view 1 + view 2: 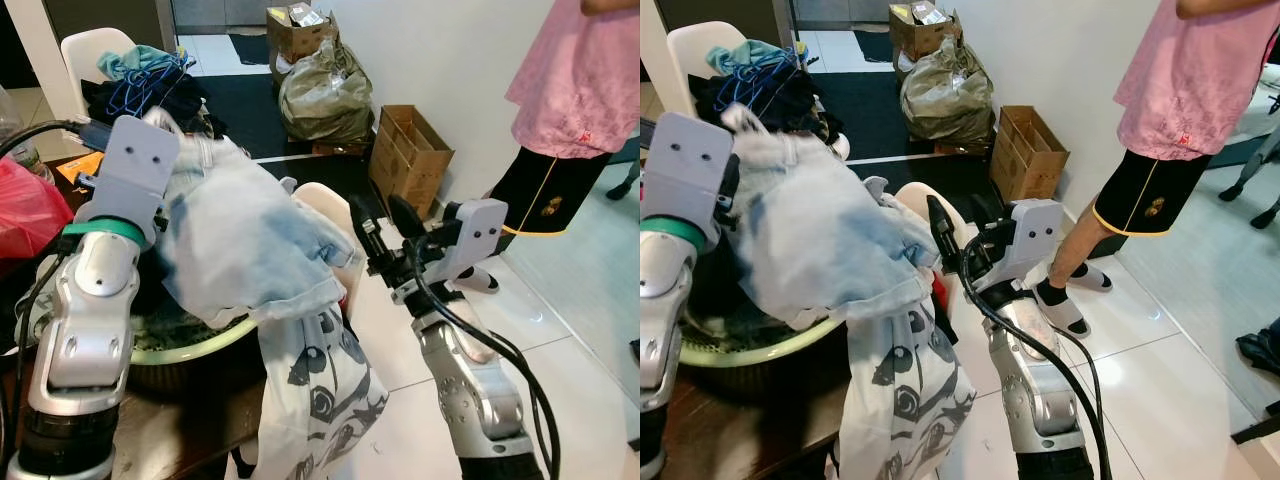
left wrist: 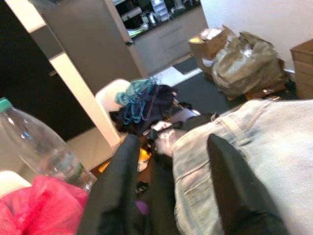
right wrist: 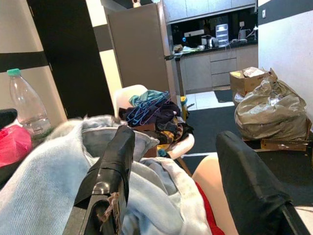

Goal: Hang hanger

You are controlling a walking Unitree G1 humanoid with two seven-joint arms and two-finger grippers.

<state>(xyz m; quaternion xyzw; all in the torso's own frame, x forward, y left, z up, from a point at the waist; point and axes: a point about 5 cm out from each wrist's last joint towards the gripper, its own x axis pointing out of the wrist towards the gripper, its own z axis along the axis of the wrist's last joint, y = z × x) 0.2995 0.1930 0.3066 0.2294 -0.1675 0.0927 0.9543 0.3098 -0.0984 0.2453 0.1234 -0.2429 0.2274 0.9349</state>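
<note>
Several blue hangers (image 1: 150, 80) lie on a pile of dark clothes on a white chair (image 1: 95, 45) at the back left. A pale denim garment (image 1: 240, 240) is lifted above a green basin (image 1: 190, 345), with a white printed cloth (image 1: 320, 390) hanging under it. My left gripper (image 2: 173, 142) is raised at the garment's top, and the denim waistband (image 2: 190, 166) sits beside its open, empty fingers. Just right of the garment, my right gripper (image 1: 377, 210) is open with nothing between its fingers, pointing toward the chair.
A person in a pink shirt (image 1: 570, 70) stands close on the right. A cardboard box (image 1: 410, 150) and a stuffed bag (image 1: 325, 95) sit by the wall. A red bag (image 1: 25, 205) and a plastic bottle (image 3: 27, 103) are on the left.
</note>
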